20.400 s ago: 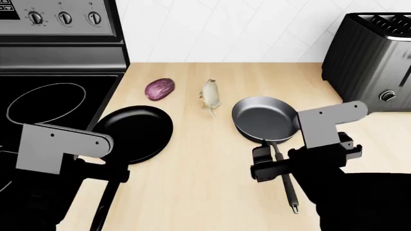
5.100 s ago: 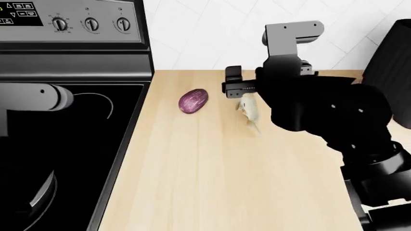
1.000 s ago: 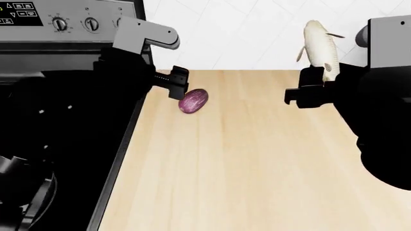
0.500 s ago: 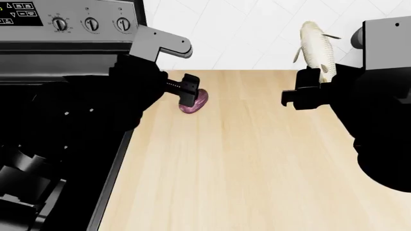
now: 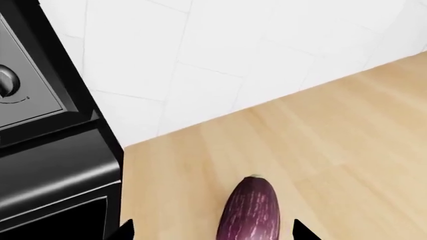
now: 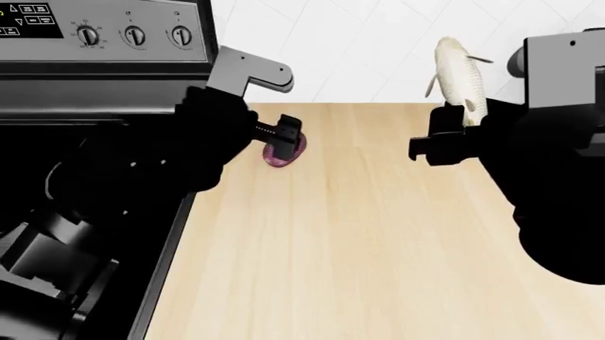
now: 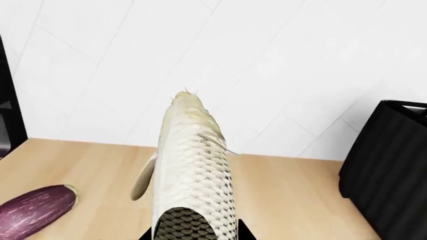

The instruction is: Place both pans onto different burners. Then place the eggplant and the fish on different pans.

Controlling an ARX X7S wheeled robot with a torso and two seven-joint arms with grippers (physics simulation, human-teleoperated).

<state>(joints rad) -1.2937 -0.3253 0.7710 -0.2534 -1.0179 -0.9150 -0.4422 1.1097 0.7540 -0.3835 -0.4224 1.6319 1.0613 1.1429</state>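
left gripper (image 6: 288,136) now near eggplant (image 6: 285,151), jaws apart | right gripper (image 6: 443,138) jaws clamp fish (image 6: 457,71)

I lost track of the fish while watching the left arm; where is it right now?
In the head view the fish is held up off the wooden counter in the right gripper, at the right, before the white tiled wall.

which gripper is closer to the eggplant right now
Left. The left gripper is close to the eggplant on the counter, its fingers open but not yet around it. The right gripper is raised off to the side, holding the fish.
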